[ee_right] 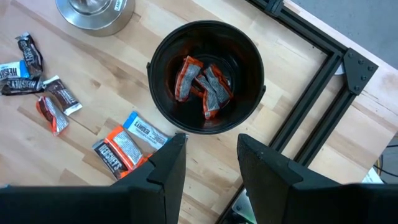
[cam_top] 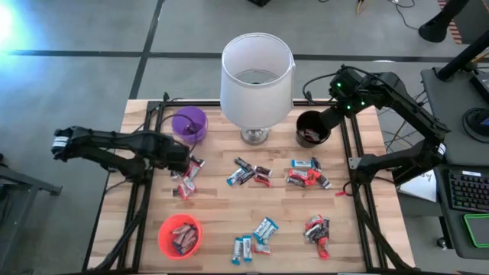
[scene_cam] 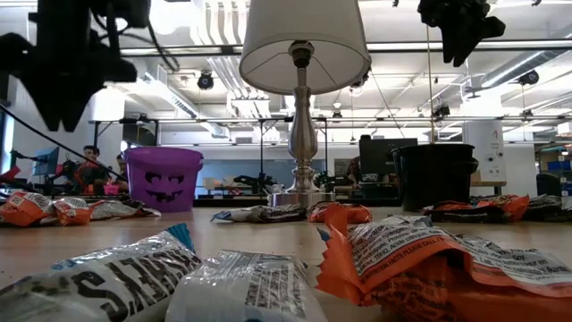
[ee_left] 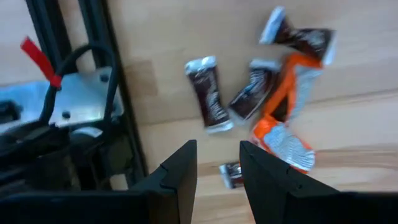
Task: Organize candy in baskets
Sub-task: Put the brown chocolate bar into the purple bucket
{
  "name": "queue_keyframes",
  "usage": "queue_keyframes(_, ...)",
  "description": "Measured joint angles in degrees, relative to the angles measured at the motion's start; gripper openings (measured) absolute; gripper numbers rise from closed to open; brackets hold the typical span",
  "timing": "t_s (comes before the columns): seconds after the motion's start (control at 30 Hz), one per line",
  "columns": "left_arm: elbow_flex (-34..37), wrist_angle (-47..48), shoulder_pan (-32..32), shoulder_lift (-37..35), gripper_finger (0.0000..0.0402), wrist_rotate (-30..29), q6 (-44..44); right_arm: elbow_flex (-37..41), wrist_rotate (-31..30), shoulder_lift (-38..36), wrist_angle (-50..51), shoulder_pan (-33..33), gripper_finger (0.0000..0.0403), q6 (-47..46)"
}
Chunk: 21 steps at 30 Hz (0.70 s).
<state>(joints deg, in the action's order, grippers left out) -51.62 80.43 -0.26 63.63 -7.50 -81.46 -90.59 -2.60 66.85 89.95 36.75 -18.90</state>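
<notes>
This is a robotics lab in a large open industrial hall. Exposed pipes and ducts (scene_cam: 223, 27) run under the high ceiling, and workstations crowded with equipment fill the background, where a seated person (scene_cam: 89, 165) works. A wooden tabletop (cam_top: 221, 210) framed in black metal rails (cam_top: 141, 206) stands on grey floor, beside a desk with a keyboard (cam_top: 467, 191).

White-shaded lamp (cam_top: 257, 72) on a metal base (cam_top: 254, 136), standing at the far middle of the wooden table (cam_top: 229, 206). Black frame rails (cam_top: 142, 206) run along both table sides. Keyboard (cam_top: 467, 189) on a side desk at right; a person (scene_cam: 89, 165) sits in the room beyond.
</notes>
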Motion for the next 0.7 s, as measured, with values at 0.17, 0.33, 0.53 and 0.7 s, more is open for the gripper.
queue_keyframes(0.17,3.2,-3.9,1.8,-2.3,0.0103,2.5,1.7,0.0,0.0,-0.1,0.0,0.0,0.0137,0.0)
queue_keyframes(0.33,7.1,-6.4,3.3,-3.5,0.0103,2.6,0.8,0.0,0.0,-0.4,0.0,0.0,0.0137,0.7)
queue_keyframes(0.53,9.5,-8.0,4.5,-2.0,0.0103,2.1,-2.3,0.0,0.0,-0.9,0.1,0.0,0.0137,0.9)
queue_keyframes(0.7,9.5,-8.1,4.5,-0.9,0.0103,2.0,0.6,0.0,0.0,-0.9,0.1,0.0,0.0137,0.9)
